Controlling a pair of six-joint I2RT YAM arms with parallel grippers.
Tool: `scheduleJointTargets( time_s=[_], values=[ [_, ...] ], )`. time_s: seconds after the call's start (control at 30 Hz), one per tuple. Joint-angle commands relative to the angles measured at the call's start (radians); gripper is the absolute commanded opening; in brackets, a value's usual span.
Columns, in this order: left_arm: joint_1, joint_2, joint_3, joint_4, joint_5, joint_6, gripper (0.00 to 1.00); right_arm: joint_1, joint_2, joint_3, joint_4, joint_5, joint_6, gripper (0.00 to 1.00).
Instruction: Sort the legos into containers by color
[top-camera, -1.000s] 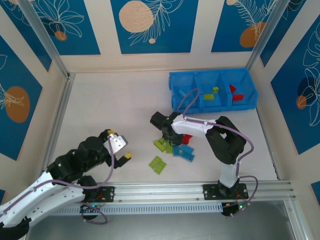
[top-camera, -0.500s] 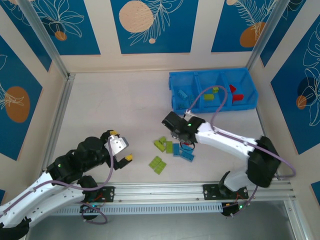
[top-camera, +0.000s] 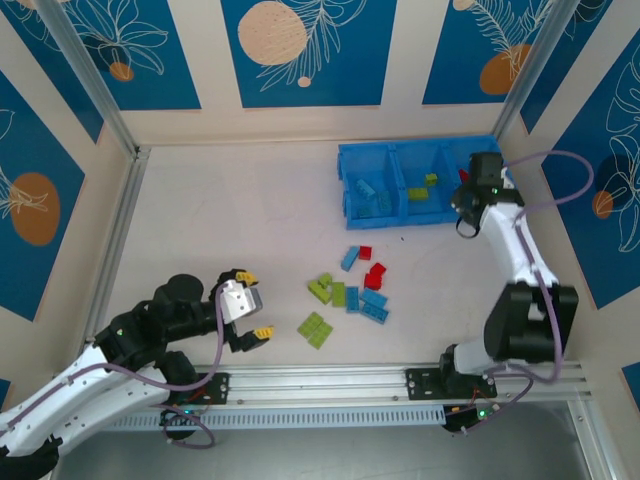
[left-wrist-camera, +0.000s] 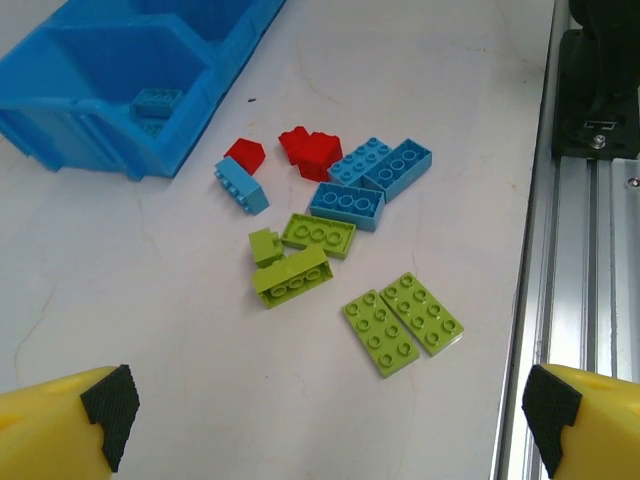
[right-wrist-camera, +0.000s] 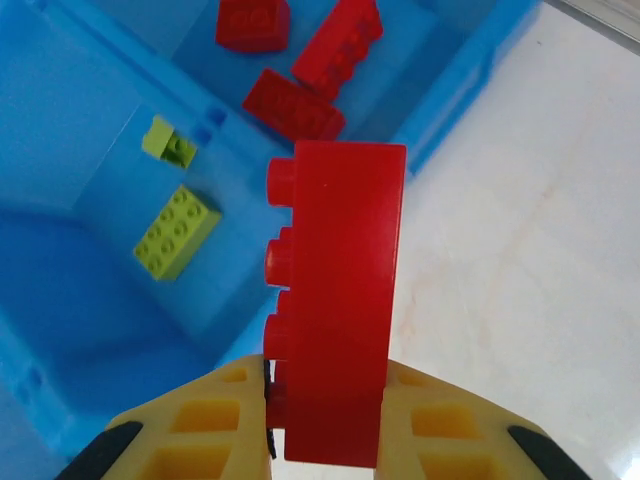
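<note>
The right gripper (right-wrist-camera: 325, 405) clamps a red brick (right-wrist-camera: 335, 290) upright over the near wall of the blue bin tray (top-camera: 400, 147), with the red compartment (right-wrist-camera: 430, 40) just ahead and open table (right-wrist-camera: 540, 250) on the near side. A second ago it was down among the loose legos (top-camera: 350, 292). The left gripper (top-camera: 255, 304) stays wide open, short of that pile.

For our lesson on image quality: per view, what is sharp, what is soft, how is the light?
Top external: even light, faint shadows, bricks small but clear. Left wrist: bricks crisp, yellow fingertips soft. Right wrist: red brick in the right claw looms large; bin behind softer.
</note>
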Motion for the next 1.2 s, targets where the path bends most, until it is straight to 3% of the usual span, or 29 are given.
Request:
scheduleJointTargets(
  time_s=[0.0,0.2,0.33,0.43,0.67,0.8,0.9,0.97,1.17],
  values=[
    [0.008,-0.024,-0.015,0.027,0.025,0.029,1.0,-0.064,0.138,0.157,0.009,-0.139,-0.102,0.14],
    [0.01,-0.034,-0.025,0.031,0.005,0.031,1.0,-0.125,0.352,0.358,-0.029,-0.154,-0.103,0.16],
    [0.01,-0.031,-0.025,0.031,-0.005,0.034,1.0,-0.135,0.485,0.528,-0.145,-0.188,-0.092,0.44],
    [0.009,-0.032,-0.023,0.025,-0.012,0.034,1.0,-0.118,0.488,0.597,-0.237,-0.153,-0.076,0.55],
    [0.011,-0.032,-0.024,0.031,0.001,0.03,1.0,-0.032,0.108,0.223,-0.117,-0.151,-0.036,0.59],
    [0.011,-0.021,-0.021,0.03,0.003,0.027,1.0,0.098,-0.166,-0.018,-0.097,-0.091,-0.025,0.61],
    [0.011,-0.018,-0.021,0.028,-0.016,0.024,1.0,0.245,-0.345,-0.206,-0.034,-0.151,-0.067,0.62],
    [0.011,-0.018,-0.022,0.03,-0.026,0.02,1.0,0.334,-0.423,-0.326,-0.001,-0.222,-0.071,0.63],
    [0.013,-0.001,-0.02,0.028,-0.026,0.016,1.0,0.585,-0.446,-0.506,-0.023,-0.183,0.074,0.64]
  ],
)
